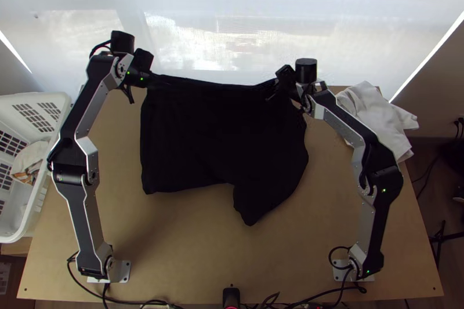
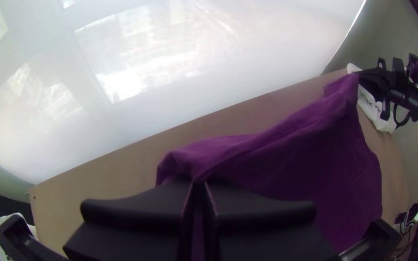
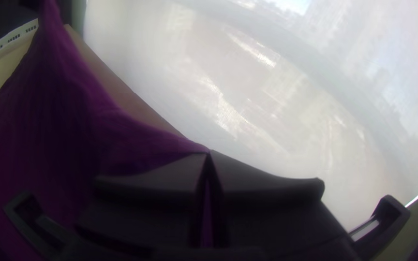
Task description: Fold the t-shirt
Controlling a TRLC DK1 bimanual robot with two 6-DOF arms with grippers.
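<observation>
Take twelve o'clock as the table's far edge in the top view. The t-shirt [image 1: 203,141] is spread broadly between the two grippers over the middle of the table [image 1: 191,251]. Its far edge is drawn nearly straight from ten to one o'clock; a squarish corner lies toward seven, a rounded lobe toward five.

The left wrist view gives a closer account of the left gripper [image 1: 152,78]: its fingers [image 2: 136,208] are pressed together, pinching a gathered part of the shirt at the tips. Beyond, it shows the shirt rising in a ridge to its other held corner. In the right wrist view, the right gripper [image 1: 279,82] has its fingers [image 3: 267,186] brought together on an edge of the fabric, with creases fanning away.

The left arm [image 1: 78,135] rises from a base at seven o'clock, bends slightly outward at its elbow, and turns its gripper toward three. The right arm [image 1: 348,129] starts from five o'clock; past the elbow its forearm leans toward eleven.

The top view also shows a white basket [image 1: 65,99] at nine o'clock and a bunched white cloth [image 1: 377,112] at two.
</observation>
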